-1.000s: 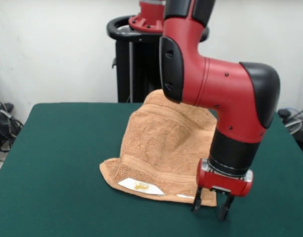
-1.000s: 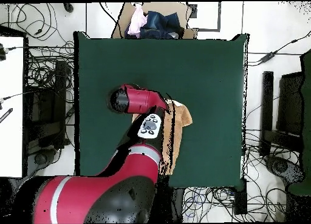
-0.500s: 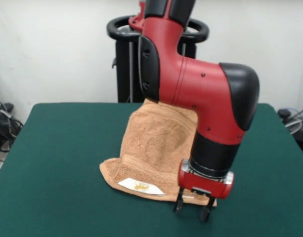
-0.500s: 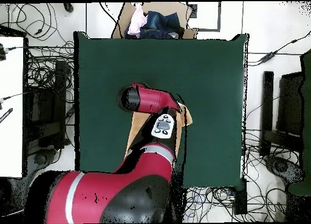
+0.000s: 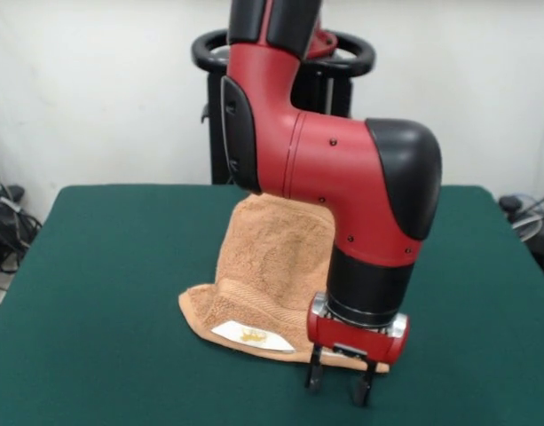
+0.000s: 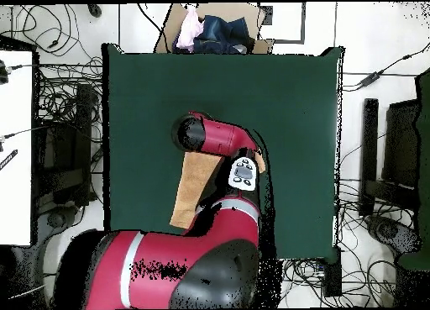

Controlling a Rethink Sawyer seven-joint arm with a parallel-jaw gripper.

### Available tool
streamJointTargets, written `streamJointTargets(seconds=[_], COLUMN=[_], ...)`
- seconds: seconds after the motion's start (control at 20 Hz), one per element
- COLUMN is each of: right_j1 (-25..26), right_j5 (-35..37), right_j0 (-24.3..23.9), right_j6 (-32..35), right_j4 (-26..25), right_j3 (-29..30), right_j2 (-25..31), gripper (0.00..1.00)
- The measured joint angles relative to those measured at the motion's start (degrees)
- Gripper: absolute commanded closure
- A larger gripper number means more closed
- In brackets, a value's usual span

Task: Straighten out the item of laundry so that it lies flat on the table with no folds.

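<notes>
The item of laundry (image 5: 267, 266), a peach-orange terry towel, lies folded on the dark green table (image 5: 103, 293), its near edge doubled over with a white label (image 5: 252, 335) facing up. My gripper (image 5: 339, 386) hangs open just off the towel's near right corner, fingertips well above the table. From overhead, the arm covers most of the towel (image 6: 191, 189), and the gripper itself is hidden under the arm.
A cardboard box with clothes (image 6: 214, 31) sits beyond the table's top edge in the overhead view. Cables (image 6: 50, 80) lie on the floor around the table. The black pedestal (image 5: 254, 106) stands behind the table.
The arm has swung left in the front view, carrying the open gripper from right of the towel's corner to just in front of it. The towel has not moved.
</notes>
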Motion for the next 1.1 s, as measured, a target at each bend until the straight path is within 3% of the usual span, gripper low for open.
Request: streamJointTargets(seconds=[1.1], right_j1=[-1.53], right_j5=[7.28], right_j0=[-0.86], right_j6=[0.01], right_j4=[0.4], right_j3=[1.07], right_j2=[2.05], gripper=[0.0])
